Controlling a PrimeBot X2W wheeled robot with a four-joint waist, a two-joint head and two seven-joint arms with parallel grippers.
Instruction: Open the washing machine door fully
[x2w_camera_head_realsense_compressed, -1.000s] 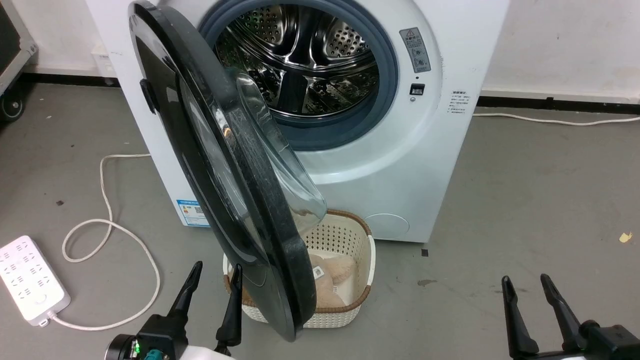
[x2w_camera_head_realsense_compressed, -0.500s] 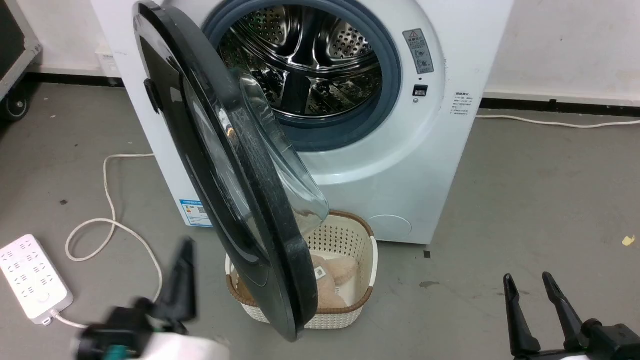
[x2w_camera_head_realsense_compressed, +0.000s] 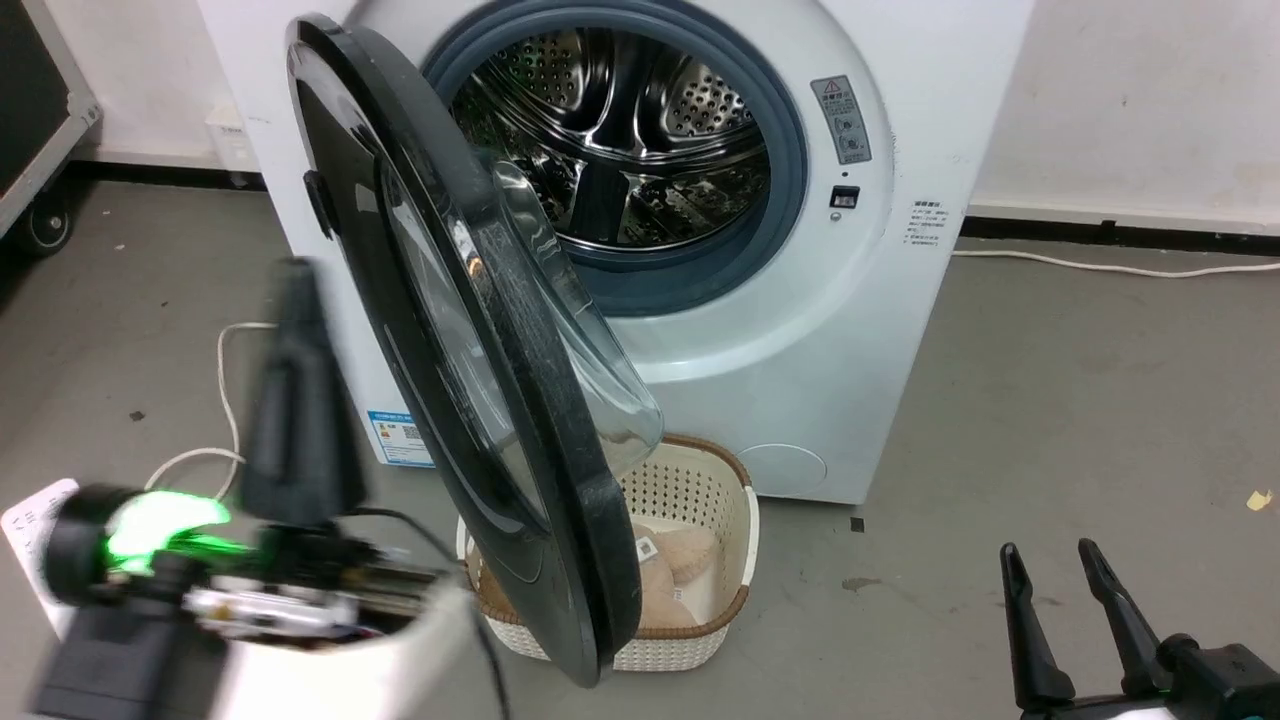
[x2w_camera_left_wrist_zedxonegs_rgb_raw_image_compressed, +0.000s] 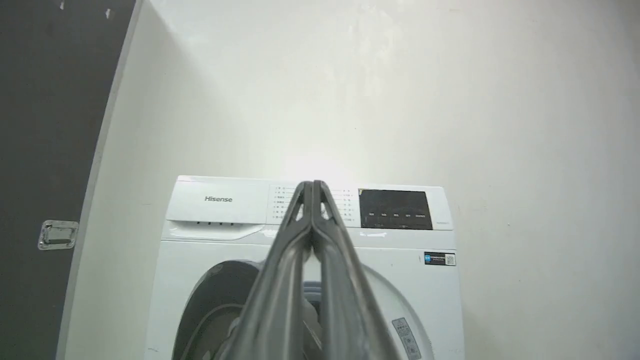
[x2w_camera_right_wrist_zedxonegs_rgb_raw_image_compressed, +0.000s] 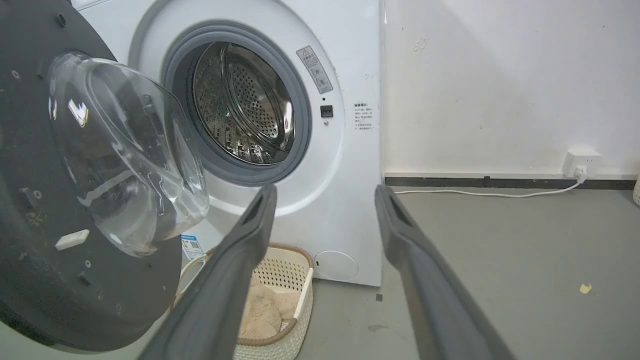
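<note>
The door (x2w_camera_head_realsense_compressed: 470, 380) is seen half-swung at centre-left, edge-on, hinged on the washer (x2w_camera_head_realsense_compressed: 800, 330), above a basket (x2w_camera_head_realsense_compressed: 700, 478). The left gripper (x2w_camera_head_realsense_compressed: 296, 280), clenched on nothing, is blurred at left beside the door. The right gripper (x2w_camera_head_realsense_compressed: 1045, 550) is spread wide at lower right.

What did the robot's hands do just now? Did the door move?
The left gripper snapped shut on nothing and swung up, to the left of the door. The right gripper stayed open and low. The door stayed partly open over the basket; the camera shifted a little.
</note>
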